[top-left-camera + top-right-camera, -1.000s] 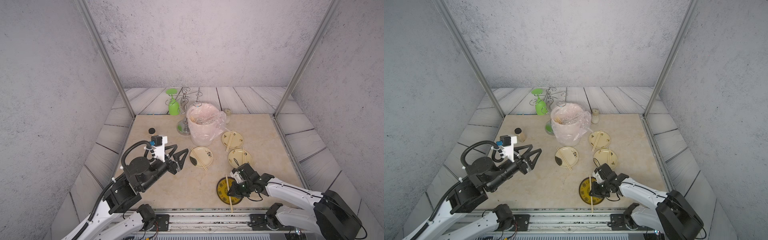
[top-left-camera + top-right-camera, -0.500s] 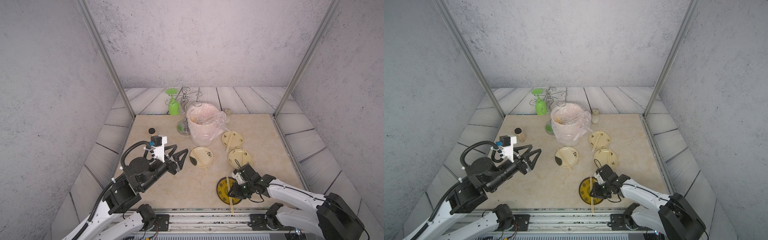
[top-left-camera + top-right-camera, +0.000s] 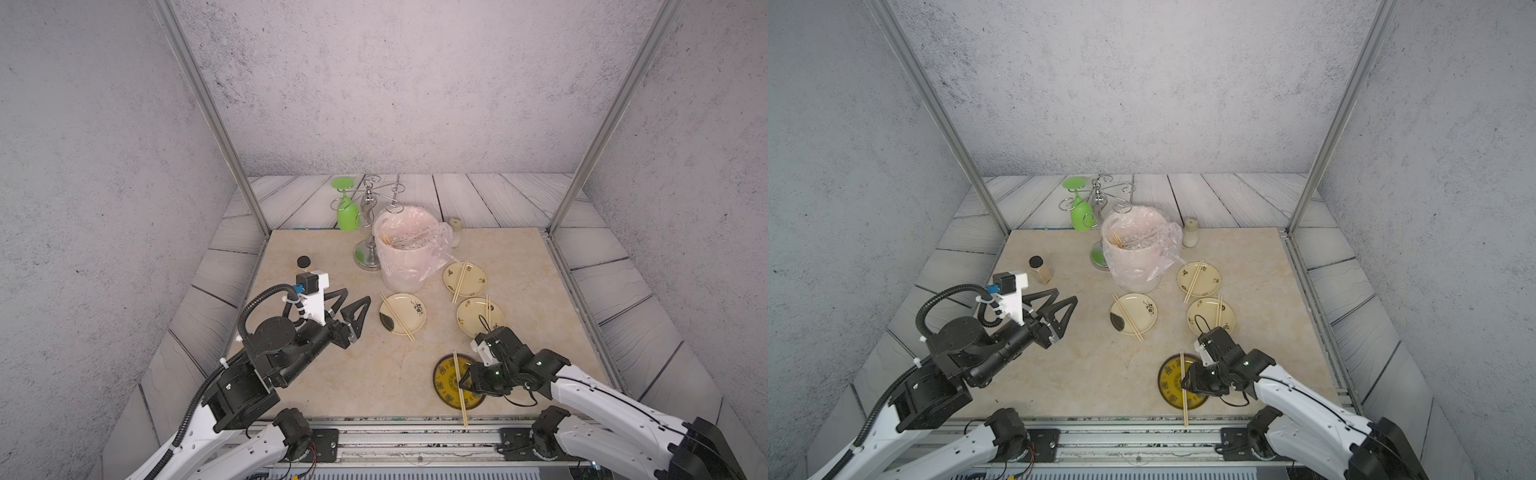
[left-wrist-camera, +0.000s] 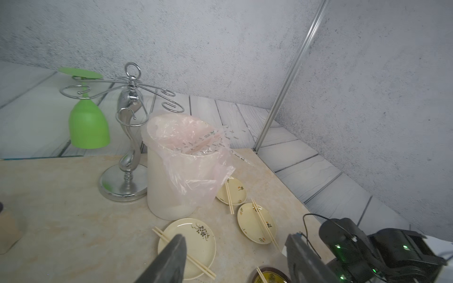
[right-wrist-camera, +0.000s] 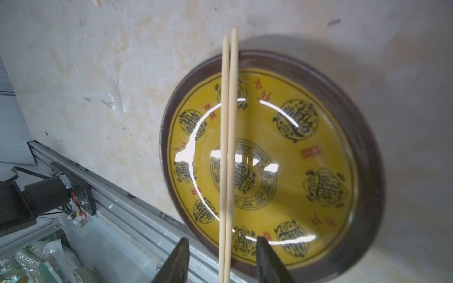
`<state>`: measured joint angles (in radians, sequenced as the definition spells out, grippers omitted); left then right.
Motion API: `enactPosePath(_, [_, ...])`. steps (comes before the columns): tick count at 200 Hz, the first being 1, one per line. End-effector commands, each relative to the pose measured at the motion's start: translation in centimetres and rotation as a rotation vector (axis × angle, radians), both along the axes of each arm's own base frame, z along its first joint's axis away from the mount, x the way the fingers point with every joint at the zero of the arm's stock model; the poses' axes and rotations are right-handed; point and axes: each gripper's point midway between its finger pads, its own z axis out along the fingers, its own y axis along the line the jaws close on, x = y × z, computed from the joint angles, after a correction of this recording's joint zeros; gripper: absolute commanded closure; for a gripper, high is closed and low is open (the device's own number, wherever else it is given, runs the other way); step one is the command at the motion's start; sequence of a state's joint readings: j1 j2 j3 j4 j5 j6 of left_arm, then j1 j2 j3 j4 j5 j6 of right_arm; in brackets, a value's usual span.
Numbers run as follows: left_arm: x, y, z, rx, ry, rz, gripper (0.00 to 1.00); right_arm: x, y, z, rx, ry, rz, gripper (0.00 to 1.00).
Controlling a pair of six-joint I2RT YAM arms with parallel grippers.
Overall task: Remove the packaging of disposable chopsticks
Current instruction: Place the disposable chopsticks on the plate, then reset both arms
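Disposable chopsticks (image 5: 228,147), a bare pair, lie across the yellow plate (image 5: 367,147) at the worktop (image 3: 374,374)'s 6 o'clock edge, long axis 12-to-6. Right gripper (image 5: 221,239) straddles them, jaws apart, touching neither stick. The left gripper (image 3: 357,294) hangs wide open, well off toward 10 o'clock.

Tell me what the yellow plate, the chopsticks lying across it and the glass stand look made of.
Yellow plate: likely glazed ceramic, possibly melamine; glossy, with sharp light reflections.
Chopsticks: pale, matte, unfinished wood or bamboo.
Stand: chromed metal, with mirror-bright curves.
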<state>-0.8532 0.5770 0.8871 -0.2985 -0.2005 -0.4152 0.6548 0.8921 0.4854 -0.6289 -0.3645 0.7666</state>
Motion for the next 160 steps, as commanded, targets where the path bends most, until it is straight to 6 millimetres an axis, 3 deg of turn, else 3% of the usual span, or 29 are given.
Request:
enactPosePath(1, [1.9, 3.6, -1.1, 0.089, -0.013, 0.230, 0.33, -0.2, -2.9, 2.2, -0.101, -0.046, -0.075, 0.52])
enactPosePath(24, [3.9, 6.4, -1.7, 0.225, -0.054, 0.455, 0.33, 2.7, -5.2, 7.6, -0.189, -0.258, -0.146, 0.44])
enactPosePath(52, [7.0, 9.1, -2.8, 0.399, -0.124, 0.724, 0.33, 10.3, -8.4, 14.6, -0.416, -0.594, -0.309, 0.32])
enactPosePath(64, [8.5, 10.8, -4.4, 0.426, -0.101, 0.826, 0.33, 13.8, -9.4, 17.0, -0.520, -0.742, -0.365, 0.27])
enactPosePath(84, [11.0, 13.9, -8.7, 0.435, -0.002, 0.900, 0.33, 18.9, -11.9, 18.9, -0.741, -0.922, -0.456, 0.16])
enactPosePath(98, [12.3, 16.5, -12.1, 0.415, 0.065, 0.941, 0.33, 21.4, -14.2, 18.2, -0.857, -0.949, -0.521, 0.12])
enactPosePath(113, [13.4, 18.0, -15.2, 0.385, 0.085, 0.944, 0.33, 23.2, -16.1, 15.9, -0.878, -0.941, -0.551, 0.11])
enactPosePath(138, [15.5, 18.4, -19.9, 0.394, 0.123, 0.851, 0.34, 24.6, -18.5, 10.6, -0.859, -0.912, -0.570, 0.11])
enactPosePath(160, [17.2, 17.8, -23.1, 0.508, 0.173, 0.748, 0.34, 25.6, -18.5, 6.8, -0.813, -0.959, -0.515, 0.11])
